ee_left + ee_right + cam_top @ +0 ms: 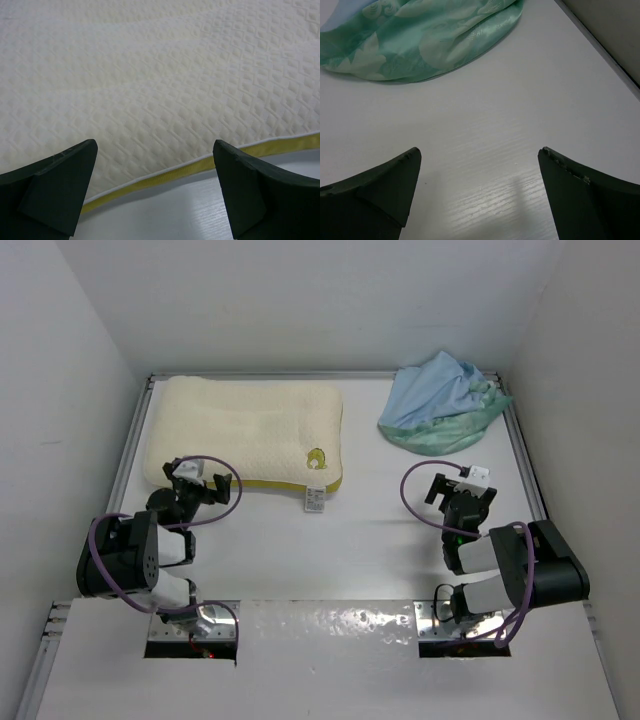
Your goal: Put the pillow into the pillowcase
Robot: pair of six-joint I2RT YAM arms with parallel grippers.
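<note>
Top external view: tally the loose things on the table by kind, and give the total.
pillow: 1
pillowcase: 1
Total: 2

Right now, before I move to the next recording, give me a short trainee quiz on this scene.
1. True or false: the cream-white textured rectangular pillow lies inside the crumpled light-blue and sea-green fabric pillowcase.
2. The left gripper is: A) shut on the pillow; B) open, at the pillow's yellow-banded edge; C) open, over the pillowcase.
3. Which gripper faces the pillowcase?
Key: 1 false; 2 B; 3 the right gripper, open.
</note>
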